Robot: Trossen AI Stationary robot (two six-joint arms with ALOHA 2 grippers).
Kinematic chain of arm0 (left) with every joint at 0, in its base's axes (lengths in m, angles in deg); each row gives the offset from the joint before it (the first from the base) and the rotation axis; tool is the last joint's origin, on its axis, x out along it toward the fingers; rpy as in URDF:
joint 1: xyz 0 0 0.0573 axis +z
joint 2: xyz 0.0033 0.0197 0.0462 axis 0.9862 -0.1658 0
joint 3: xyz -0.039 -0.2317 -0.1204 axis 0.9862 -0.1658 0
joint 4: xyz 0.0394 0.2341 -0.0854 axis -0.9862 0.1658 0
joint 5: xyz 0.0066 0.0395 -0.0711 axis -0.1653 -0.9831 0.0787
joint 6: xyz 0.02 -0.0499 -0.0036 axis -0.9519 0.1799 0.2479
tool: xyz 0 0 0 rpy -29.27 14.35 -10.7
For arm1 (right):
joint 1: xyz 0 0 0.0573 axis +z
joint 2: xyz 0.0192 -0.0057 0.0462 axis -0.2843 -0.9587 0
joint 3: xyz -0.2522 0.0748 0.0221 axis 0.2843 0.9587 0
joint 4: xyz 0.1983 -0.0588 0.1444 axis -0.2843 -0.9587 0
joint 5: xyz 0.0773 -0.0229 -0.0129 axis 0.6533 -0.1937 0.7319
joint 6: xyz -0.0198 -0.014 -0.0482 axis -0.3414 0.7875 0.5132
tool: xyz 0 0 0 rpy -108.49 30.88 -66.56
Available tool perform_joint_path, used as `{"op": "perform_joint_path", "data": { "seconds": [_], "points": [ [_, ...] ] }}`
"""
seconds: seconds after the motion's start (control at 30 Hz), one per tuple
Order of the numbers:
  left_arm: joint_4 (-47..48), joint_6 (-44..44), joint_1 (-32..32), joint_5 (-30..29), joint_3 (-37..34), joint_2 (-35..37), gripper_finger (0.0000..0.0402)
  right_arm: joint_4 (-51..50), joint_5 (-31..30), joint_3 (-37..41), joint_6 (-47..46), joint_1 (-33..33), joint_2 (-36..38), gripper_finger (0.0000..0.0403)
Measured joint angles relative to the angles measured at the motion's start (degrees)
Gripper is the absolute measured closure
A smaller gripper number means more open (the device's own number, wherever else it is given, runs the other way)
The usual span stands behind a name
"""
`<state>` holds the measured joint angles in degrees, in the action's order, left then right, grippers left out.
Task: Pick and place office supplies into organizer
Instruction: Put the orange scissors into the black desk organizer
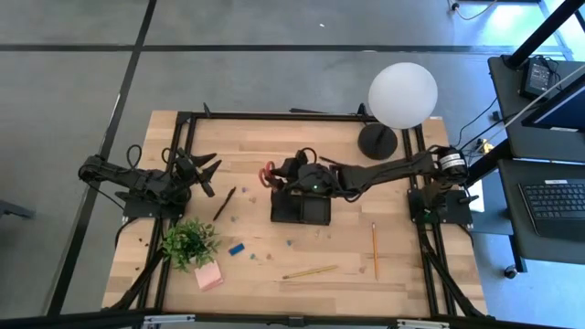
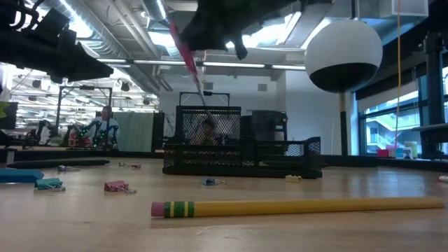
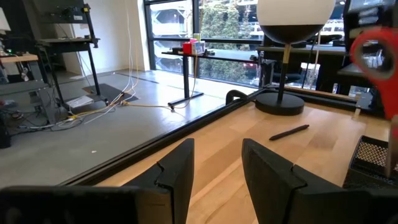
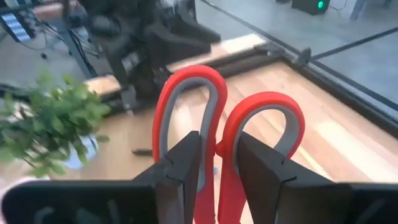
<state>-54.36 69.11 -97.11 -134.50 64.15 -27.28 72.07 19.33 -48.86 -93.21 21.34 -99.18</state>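
My right gripper is shut on red-handled scissors and holds them above the black mesh organizer at mid-table. In the low view the scissors slant down, with the blade tip near the rim of the organizer's tall compartment. My left gripper waits open at the table's left, level, with nothing between its fingers. Loose on the table lie two yellow pencils, a dark pen, a blue eraser and a pink pad. My right gripper pinches the scissors between its two fingers, just below the two handle loops, where the red handles run together. The loops stick out past the fingertips. The scissors are lifted clear and tilted, blades pointing down toward the organizer.
A green potted plant stands near the front left. A lamp with a white globe and a round black base stands at the back right. Small clips lie scattered in front of the organizer. A black frame borders the table.
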Motion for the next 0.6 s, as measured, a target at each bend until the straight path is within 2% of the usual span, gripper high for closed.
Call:
{"op": "perform_joint_path", "data": {
  "seconds": [0.33,0.6],
  "points": [
    [0.0,0.0,0.0,0.0,0.0,0.0,0.0272,9.6,0.0,8.1,-2.0,-0.4,-0.1,0.0299],
    [0.0,0.0,0.0,0.0,0.0,0.0,0.0272,12.4,-0.1,13.7,-2.8,-0.6,0.0,0.0299]
  ]
}}
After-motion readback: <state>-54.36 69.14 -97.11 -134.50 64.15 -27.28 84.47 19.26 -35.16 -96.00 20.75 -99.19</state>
